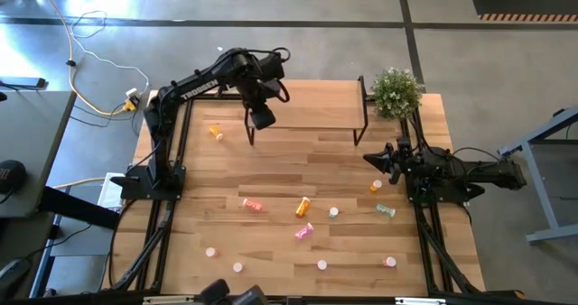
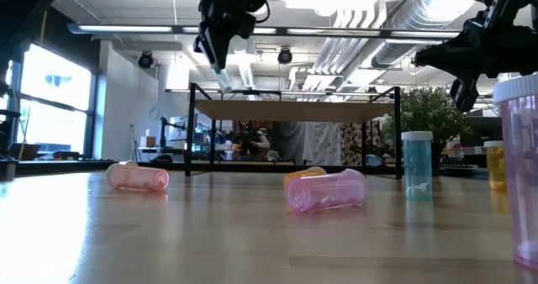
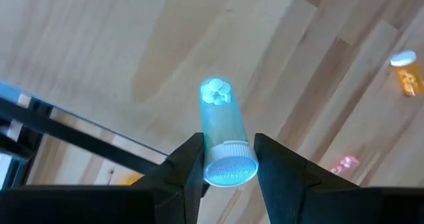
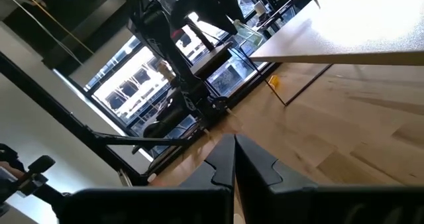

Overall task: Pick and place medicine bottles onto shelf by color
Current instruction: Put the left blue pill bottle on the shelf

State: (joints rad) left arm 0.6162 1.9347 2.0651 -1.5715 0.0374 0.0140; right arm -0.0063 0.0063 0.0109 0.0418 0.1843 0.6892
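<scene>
Up above the table [image 1: 271,161], we see a translucent green bottle [image 3: 222,128] with a white cap clamped at its cap end in the left end effector [image 3: 228,159], hanging near the left front edge of the shelf [image 1: 307,106], whose light-wood top stands on thin black legs. Bare planks lie below it; an orange bottle [image 1: 216,132] rests apart to the left. Our left arm reaches in bent at the elbow. The right end effector [image 4: 233,159], fingers together, waits at the table's right side.
</scene>
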